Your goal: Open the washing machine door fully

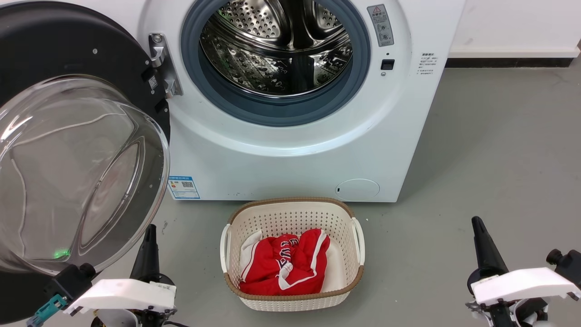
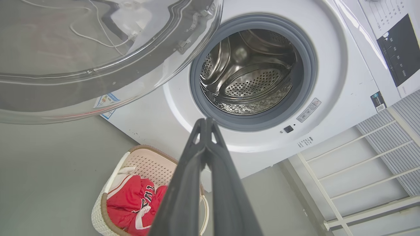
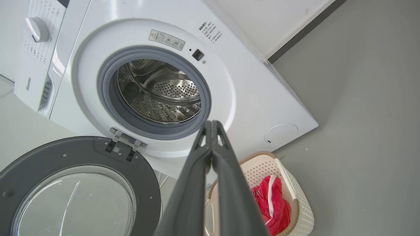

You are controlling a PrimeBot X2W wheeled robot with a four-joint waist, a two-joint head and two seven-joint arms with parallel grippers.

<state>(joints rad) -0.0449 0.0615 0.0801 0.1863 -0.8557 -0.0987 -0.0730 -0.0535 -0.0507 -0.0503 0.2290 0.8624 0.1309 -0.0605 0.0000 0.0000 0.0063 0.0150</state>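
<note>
Low at either side, the left gripper [image 1: 150, 232] and right gripper [image 1: 476, 223] point forward toward the machine, each with its fingers pressed together on nothing. Between them on the grey floor [image 1: 490, 150] stands a basket [image 1: 295, 200] holding a red garment [image 1: 290, 265]. The door [image 1: 77, 159] hangs wide open on its hinge [image 1: 161, 63] just beside the left gripper and apart from it. Behind, the machine [image 1: 290, 154] shows its bare drum [image 1: 277, 45].
</note>
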